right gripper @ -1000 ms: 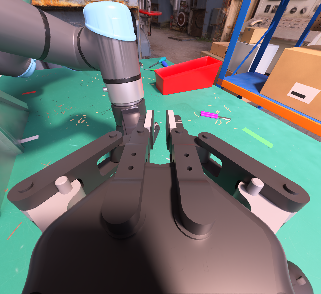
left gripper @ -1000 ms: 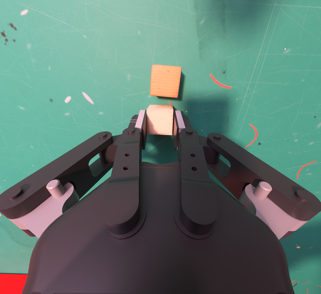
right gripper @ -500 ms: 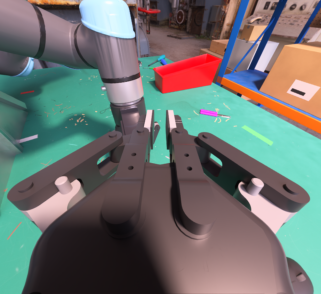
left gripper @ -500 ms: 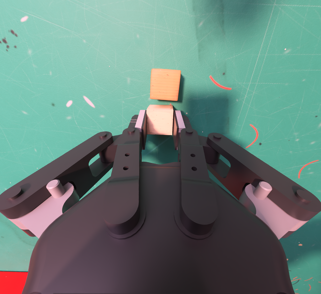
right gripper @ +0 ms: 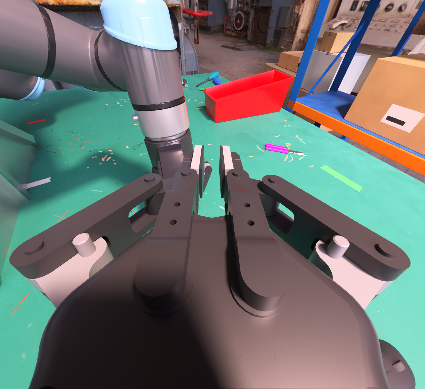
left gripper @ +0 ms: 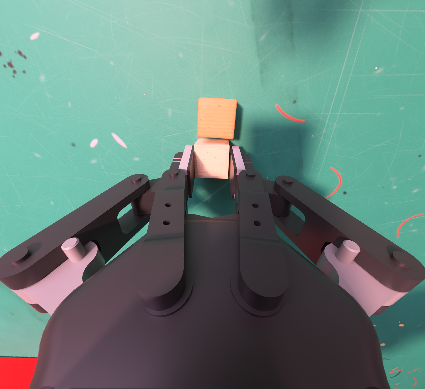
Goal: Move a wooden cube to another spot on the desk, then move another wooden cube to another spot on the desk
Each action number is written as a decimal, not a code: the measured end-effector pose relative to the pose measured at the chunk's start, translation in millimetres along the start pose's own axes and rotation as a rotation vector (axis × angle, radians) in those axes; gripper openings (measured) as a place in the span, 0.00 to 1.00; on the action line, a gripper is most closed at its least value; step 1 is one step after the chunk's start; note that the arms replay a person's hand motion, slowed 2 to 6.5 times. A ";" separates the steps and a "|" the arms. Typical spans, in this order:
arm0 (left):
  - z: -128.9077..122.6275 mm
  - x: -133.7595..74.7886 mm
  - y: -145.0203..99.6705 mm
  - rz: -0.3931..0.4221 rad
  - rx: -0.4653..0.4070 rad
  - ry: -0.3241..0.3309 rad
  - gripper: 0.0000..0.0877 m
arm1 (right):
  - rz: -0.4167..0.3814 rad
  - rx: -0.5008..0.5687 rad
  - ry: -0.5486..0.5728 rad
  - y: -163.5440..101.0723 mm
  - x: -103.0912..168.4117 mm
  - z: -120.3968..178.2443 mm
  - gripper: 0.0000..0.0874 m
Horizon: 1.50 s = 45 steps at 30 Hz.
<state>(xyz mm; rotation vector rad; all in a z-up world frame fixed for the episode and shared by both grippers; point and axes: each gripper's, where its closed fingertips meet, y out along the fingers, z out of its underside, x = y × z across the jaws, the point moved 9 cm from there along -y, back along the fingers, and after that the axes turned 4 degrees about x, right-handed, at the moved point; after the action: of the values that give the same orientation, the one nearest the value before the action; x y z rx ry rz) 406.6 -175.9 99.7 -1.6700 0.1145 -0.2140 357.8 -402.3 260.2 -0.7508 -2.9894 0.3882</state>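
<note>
I've got the left gripper [left gripper: 212,161] clamped on the pale cube [left gripper: 212,159], orange cube [left gripper: 216,117] just past its fingertips on the desk [left gripper: 115,55], so I'd set down clear of it; right gripper [right gripper: 211,159] slightly parted, empty.

Red bin [right gripper: 246,99], pink-handled tool [right gripper: 277,148], green tape strip [right gripper: 341,178], cardboard box [right gripper: 391,101] on blue shelving [right gripper: 322,101].
</note>
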 end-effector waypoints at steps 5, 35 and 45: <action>-1.0 -0.3 0.1 0.001 -0.001 0.002 0.29 | -0.001 0.002 0.000 0.0 0.0 0.1 0.14; -3.6 -0.2 1.6 0.004 0.005 -0.028 0.30 | -0.008 0.020 0.016 1.1 -2.5 4.5 0.14; -4.4 -1.7 4.1 0.013 -0.034 -0.035 0.57 | -0.006 0.031 0.020 2.3 -3.9 6.1 0.14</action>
<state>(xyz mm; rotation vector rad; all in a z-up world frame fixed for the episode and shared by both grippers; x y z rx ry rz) 404.2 -180.3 95.9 -1.7052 0.1032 -0.1743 361.7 -403.6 253.8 -0.7382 -2.9597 0.4231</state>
